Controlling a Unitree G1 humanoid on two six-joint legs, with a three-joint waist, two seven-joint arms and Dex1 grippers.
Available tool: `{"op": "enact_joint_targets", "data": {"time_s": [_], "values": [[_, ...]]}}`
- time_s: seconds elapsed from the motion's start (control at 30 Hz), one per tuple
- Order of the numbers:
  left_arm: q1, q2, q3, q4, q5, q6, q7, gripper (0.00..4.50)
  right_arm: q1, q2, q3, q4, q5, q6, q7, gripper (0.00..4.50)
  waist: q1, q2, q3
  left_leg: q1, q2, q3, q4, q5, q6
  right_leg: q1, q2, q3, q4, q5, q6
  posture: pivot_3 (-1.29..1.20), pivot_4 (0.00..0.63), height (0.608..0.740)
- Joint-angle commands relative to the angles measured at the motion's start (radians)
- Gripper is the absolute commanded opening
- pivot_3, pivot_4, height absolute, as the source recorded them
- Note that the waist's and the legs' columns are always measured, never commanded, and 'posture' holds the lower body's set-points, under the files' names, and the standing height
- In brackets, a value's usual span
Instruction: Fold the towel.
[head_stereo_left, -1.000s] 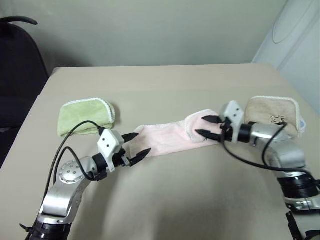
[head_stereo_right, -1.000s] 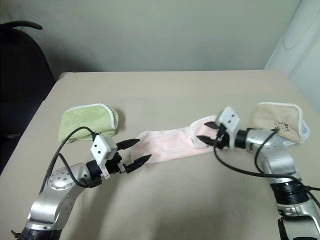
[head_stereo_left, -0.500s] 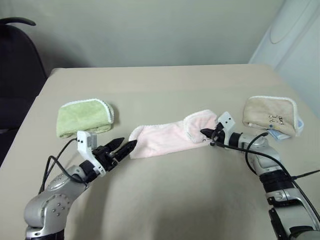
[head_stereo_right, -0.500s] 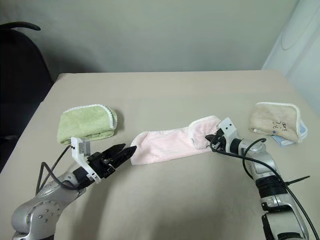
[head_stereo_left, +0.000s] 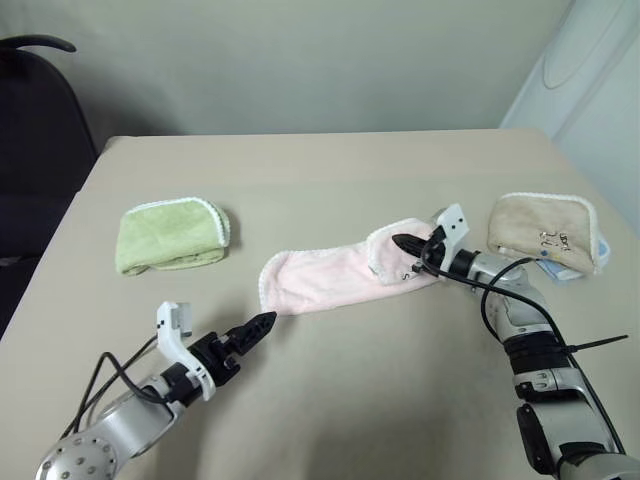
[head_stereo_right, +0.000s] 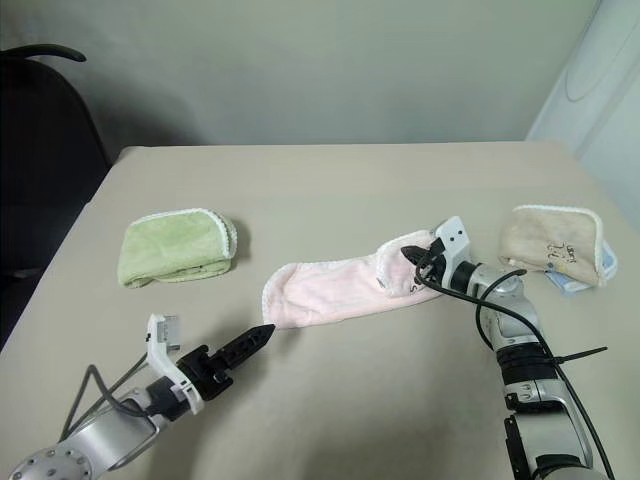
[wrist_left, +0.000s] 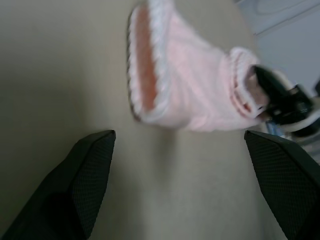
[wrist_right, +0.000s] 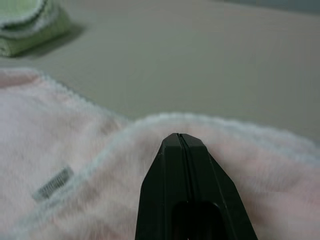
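Beige table (head_stereo_left: 330, 170), plain wall behind. Towel (head_stereo_left: 330, 280), pale pink, lies mid-table as a long band; right gripper (head_stereo_left: 402, 243) rests on its folded right end with fingers pressed together, seemingly gripping nothing, left gripper (head_stereo_left: 262, 322) spread, just short of the left end. For a clean fold: reopen the right gripper, pinch both ends, then carry one over squarely.

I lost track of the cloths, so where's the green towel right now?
The green towel lies folded on the table's left side in the head views, left of the pink towel and beyond the left gripper.
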Motion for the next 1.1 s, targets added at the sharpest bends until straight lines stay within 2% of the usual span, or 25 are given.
{"op": "enact_joint_targets", "data": {"time_s": [0.03, 0.23, 0.47, 0.57, 0.9, 0.93, 1.1], "values": [[-0.039, -0.024, -0.044, 0.06, -0.063, -0.023, 0.092, 4.48, -0.021, 0.004, -0.035, -0.053, 0.027, -0.019, -0.007, 0.0, 0.004, 0.001, 0.0, 0.001, 0.0, 0.0, 0.0, 0.0, 0.0, 0.001, 0.0, 0.0, 0.0, 0.0, 0.0, 0.0, 0.15, 0.74], [-0.19, -0.066, -0.138, 0.197, -0.056, -0.013, 0.197, 4.48, -0.024, 0.008, -0.053, -0.074, 0.035, -0.016, -0.026, 0.0, 0.027, 0.005, 0.0, 0.009, -0.001, 0.0, 0.0, 0.0, 0.001, 0.009, 0.0, 0.0, 0.0, 0.0, 0.0, 0.0, 0.15, 0.74], [-0.306, -0.083, -0.2, 0.301, 0.004, 0.022, 0.194, 4.48, -0.024, 0.006, -0.082, -0.115, 0.052, -0.006, -0.051, 0.0, 0.049, 0.009, -0.002, 0.01, -0.003, -0.002, 0.001, 0.0, 0.001, 0.012, -0.001, 0.0, -0.001, 0.0, 0.0, 0.0, 0.15, 0.74], [-0.332, -0.085, -0.208, 0.318, 0.031, 0.031, 0.18, 3.92, -0.018, 0.002, -0.095, -0.142, 0.061, 0.001, -0.062, 0.0, 0.052, 0.01, -0.002, 0.01, -0.004, -0.002, 0.001, 0.0, 0.001, 0.012, -0.001, 0.0, -0.001, 0.0, 0.0, 0.0, 0.15, 0.74], [-0.332, -0.1, -0.18, 0.3, 0.063, 0.03, 0.155, 0.22, -0.009, 0.0, -0.113, -0.164, 0.071, 0.01, -0.08, 0.0, 0.05, 0.009, -0.002, 0.009, -0.004, 0.002, -0.003, 0.0, -0.001, 0.007, 0.0, 0.002, -0.001, -0.002, 0.002, 0.0, 0.15, 0.74], [-0.331, -0.101, -0.174, 0.296, 0.063, 0.028, 0.155, 0.01, -0.009, 0.0, -0.113, -0.164, 0.072, 0.01, -0.081, 0.0, 0.05, 0.01, -0.002, 0.009, -0.004, 0.003, -0.004, 0.001, -0.001, 0.007, 0.0, 0.002, -0.001, -0.002, 0.002, 0.0, 0.15, 0.74], [-0.333, -0.046, -0.083, 0.267, 0.061, -0.007, 0.116, 0.01, -0.017, -0.001, -0.111, -0.151, 0.071, 0.004, -0.083, 0.0, 0.043, 0.008, 0.0, 0.009, -0.003, 0.003, -0.006, 0.001, -0.001, 0.006, 0.0, 0.003, -0.001, -0.002, 0.003, 0.0, 0.15, 0.74]]}}
